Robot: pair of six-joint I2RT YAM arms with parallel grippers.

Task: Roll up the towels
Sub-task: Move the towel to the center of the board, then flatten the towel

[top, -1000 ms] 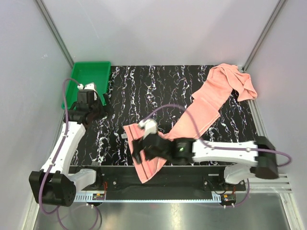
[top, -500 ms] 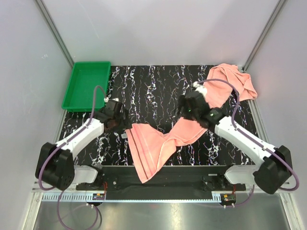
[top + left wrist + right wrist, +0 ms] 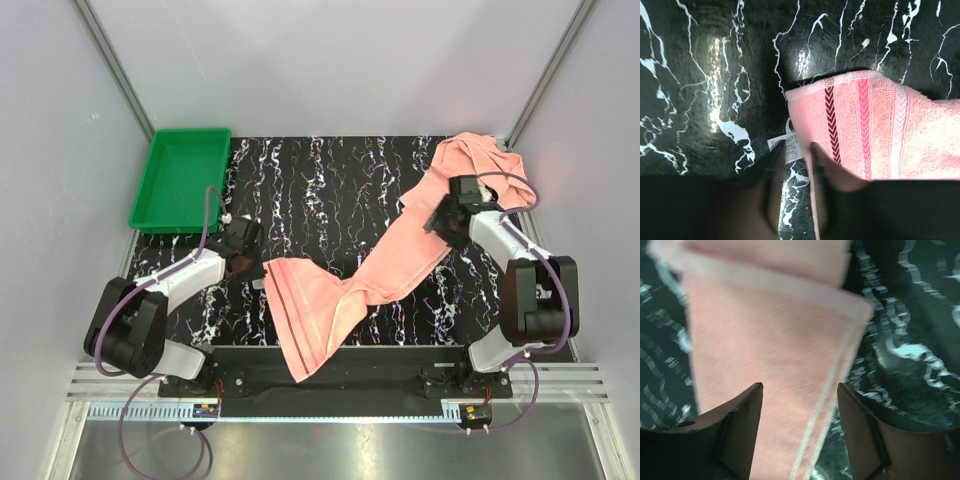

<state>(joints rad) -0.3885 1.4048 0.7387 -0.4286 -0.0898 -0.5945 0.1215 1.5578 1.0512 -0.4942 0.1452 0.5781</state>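
Black white-veined table (image 3: pixel 330 190) | soft salmon terry towels (image 3: pixel 410 250) lay as one long diagonal, striped hem at near edge, bunched far-right | green rectangular tray (image 3: pixel 180 180) far-left | right gripper (image 3: pixel 800 410) spread wide above cloth | left gripper (image 3: pixel 795 165) narrow at hem corner

1. The bench (image 3: pixel 330 190) is a glossy black marble-look top with white veins.
2. Green tray (image 3: pixel 182 180) sits at the far left corner.
3. One pink towel (image 3: pixel 400 255) lies stretched diagonally, with its striped end drooping over the front edge.
4. A bunched pink towel (image 3: pixel 497 170) sits in the far right corner, touching the long one. Can't tell where they part.
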